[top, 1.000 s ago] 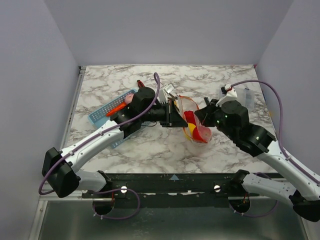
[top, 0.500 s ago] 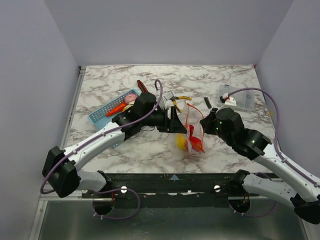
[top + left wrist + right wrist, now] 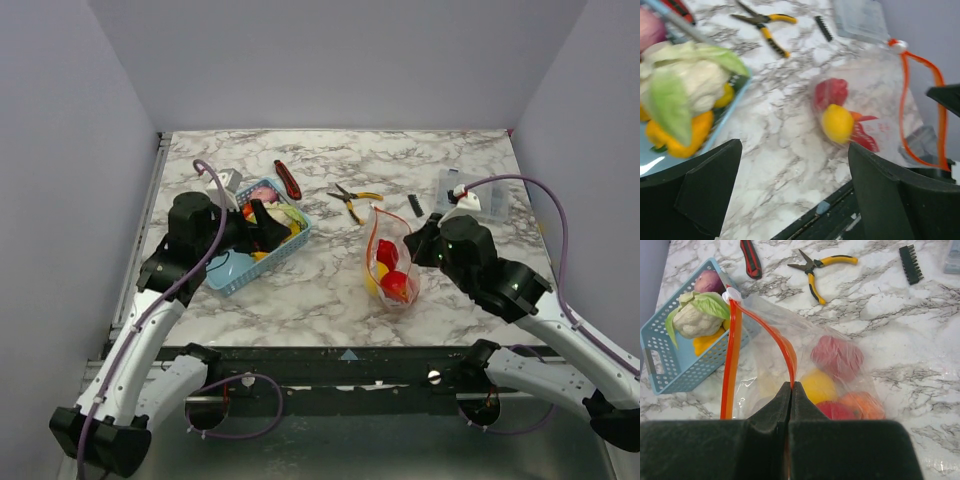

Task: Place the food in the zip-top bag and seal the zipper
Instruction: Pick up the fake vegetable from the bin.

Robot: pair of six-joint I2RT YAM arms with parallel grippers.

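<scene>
The left claw [image 3: 792, 150] hangs over the blue basket [image 3: 230, 270] by the desk's left edge, its fingers spread wide with nothing between them. In the basket lie the cauliflower [image 3: 687, 80], a yellow-orange piece [image 3: 677, 137] beneath it and a purple-pink piece [image 3: 710, 282] at the far end, all food not yet bagged. These look like light, hard, glossy toys that could slip from a shallow pinch. I would take the cauliflower across its white head, not by the leaves.

Toward the far edge lie the red-handled knife [image 3: 288, 178] and the yellow-handled pliers [image 3: 352, 200], neither part of the job.

Right of the middle, somewhat toward the near edge, sits the zip-top bag [image 3: 392, 290] with a red piece [image 3: 837, 357], a yellow piece [image 3: 817, 385] and an orange piece [image 3: 865, 405] inside. Its film is soft and crinkly and would likely sag unheld, so the stiffer zipper [image 3: 731, 355] is the place to grip. The right claw [image 3: 791, 386] is pressed together on that strip, holding the mouth up and unsealed. A clear box [image 3: 475, 195] stands near the right edge.

Only the right wrist view shows the pinch itself and the mouth gaping toward the basket. Only the left wrist view shows the empty gap between the left fingers. The overhead and left wrist views both show basket and bag standing well apart.
</scene>
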